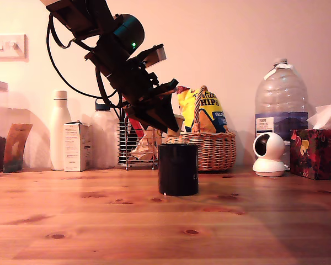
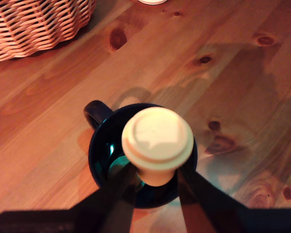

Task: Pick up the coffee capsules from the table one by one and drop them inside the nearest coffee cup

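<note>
Holding one coffee capsule (image 2: 157, 141) between closed jaws, gripper (image 2: 155, 177) poised directly above black coffee cup (image 2: 99, 150); next: release.

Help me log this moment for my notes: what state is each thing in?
gripper: shut on the coffee capsule, above the cup.
coffee capsule: held, cream top showing, over the cup's mouth.
coffee cup: upright on the table, open.
wicker basket: upright, holding a chip bag.
</note>
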Motion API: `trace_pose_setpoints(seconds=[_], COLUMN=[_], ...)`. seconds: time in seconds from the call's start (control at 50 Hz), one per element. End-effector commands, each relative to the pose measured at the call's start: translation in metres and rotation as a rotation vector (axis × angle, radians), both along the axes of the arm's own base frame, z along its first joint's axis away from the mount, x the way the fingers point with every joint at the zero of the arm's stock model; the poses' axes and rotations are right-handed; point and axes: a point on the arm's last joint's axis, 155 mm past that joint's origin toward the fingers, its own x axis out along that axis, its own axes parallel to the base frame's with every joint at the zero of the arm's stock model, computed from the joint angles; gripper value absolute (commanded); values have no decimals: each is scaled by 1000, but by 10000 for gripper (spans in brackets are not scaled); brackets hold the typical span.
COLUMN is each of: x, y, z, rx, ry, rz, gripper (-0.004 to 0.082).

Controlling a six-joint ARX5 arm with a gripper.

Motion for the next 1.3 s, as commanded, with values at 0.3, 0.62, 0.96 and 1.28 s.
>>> trace_pose_setpoints(seconds=[0.3, 0.62, 0.96, 1.28], x=[1, 6, 9, 1], y=[-2, 2, 7, 12], z=[-7, -6, -7, 11], rx=[7, 11, 15, 15], ry=[8, -4, -1, -3], rz=[-5, 14, 30, 26], gripper=[163, 613, 712, 519])
